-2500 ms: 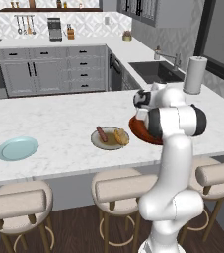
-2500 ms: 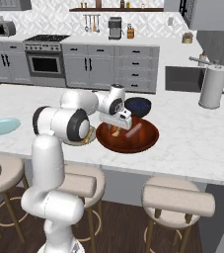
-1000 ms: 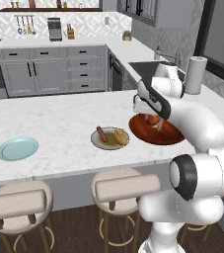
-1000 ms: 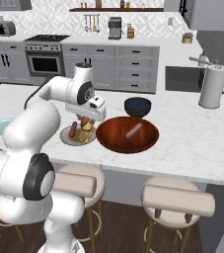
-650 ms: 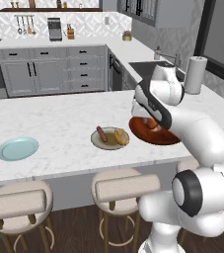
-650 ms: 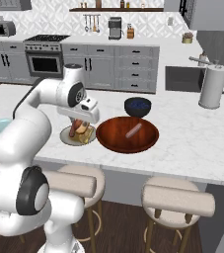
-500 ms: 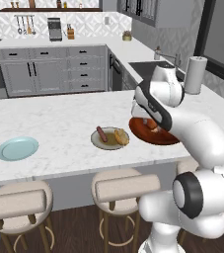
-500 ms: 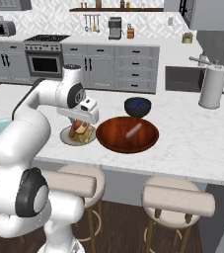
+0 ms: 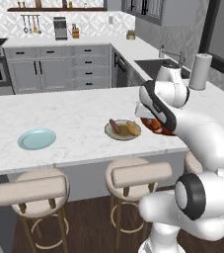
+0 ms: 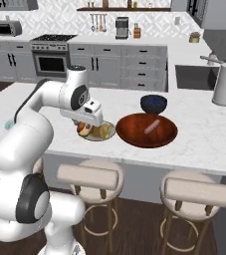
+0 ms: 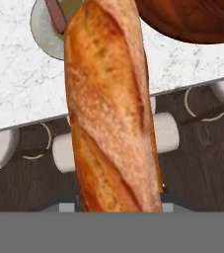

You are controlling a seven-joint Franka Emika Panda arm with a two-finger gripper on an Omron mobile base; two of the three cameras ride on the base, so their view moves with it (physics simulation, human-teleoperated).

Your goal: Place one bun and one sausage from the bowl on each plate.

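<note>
Hovering short of the beige plate (image 10: 97,133), tool (image 10: 87,130) clasps a bun (image 11: 111,108).

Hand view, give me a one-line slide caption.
Gripper carries a long crusty bun above the counter edge, beige plate and reddish-brown bowl beyond.

The left base view looks forward and down from behind the arm's left side, across the marble surface (image 9: 74,118) toward the far cabinets. The right base view does the same from the arm's right side. Both share the beige plate (image 9: 122,130) (image 10: 97,131), the stools and the far kitchen wall. The hand view sits very close along a bun (image 11: 111,108), looking down past the surface's near edge to the stools and floor.
</note>
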